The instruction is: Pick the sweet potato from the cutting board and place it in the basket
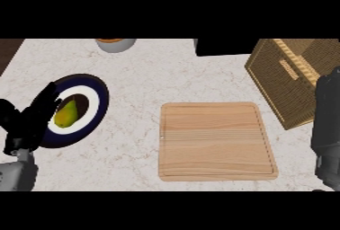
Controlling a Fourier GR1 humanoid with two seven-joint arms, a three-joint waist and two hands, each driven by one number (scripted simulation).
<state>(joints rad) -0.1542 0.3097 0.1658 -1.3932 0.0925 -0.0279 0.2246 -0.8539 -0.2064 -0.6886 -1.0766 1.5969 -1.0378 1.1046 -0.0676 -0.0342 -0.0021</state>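
Left hand (26, 121), fingers relaxed, rests at nine o'clock; right arm at three o'clock over the basket (292, 76), hand state indiscernible; cutting board (217, 140) bare, suggesting delivery.

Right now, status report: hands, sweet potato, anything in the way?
Left hand open, resting by plate. Right hand at basket, grip unseen. Cutting board bare; sweet potato not visible.

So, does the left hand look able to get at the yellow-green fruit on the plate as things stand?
Probably yes. The left hand is open, with its fingers over the left rim of the plate. The fruit lies just beside them, and nothing stands between.
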